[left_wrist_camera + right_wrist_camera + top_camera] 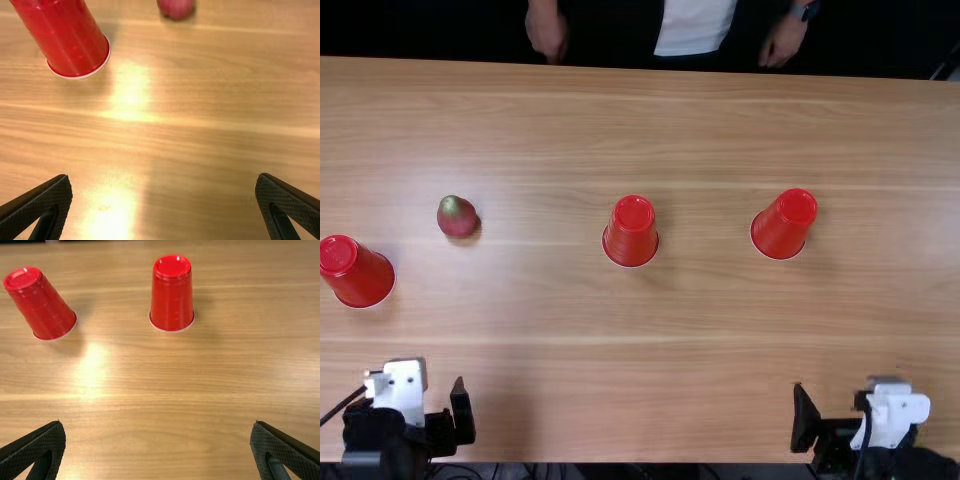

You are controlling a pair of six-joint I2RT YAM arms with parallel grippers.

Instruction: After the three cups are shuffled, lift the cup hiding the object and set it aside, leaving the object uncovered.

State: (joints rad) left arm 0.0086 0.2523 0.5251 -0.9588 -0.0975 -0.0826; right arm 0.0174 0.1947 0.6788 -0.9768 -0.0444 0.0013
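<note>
Your left arm (pixel 390 420) rests at the near edge of the table (pixel 640 330), left of the middle. Your left gripper (pixel 460 392) points forward, its fingers (pixel 40 207) spread wide apart. Your right arm (pixel 885 425) rests right of the middle. Your right gripper (pixel 798 398) also points forward, its fingers (pixel 285 450) equally wide.

The light brown wooden table (pixel 640 120) carries four things, all apart from one another. Three red plastic cups stand upside down, rims on the wood: the left cup (pixel 356 271) far to the left, the middle cup (pixel 631 232) about centre, the right cup (pixel 784 224) beyond it. A small red-and-green pear-shaped object (pixel 457 216) stands uncovered between the left cup and the middle cup, nearer the left one.
</note>
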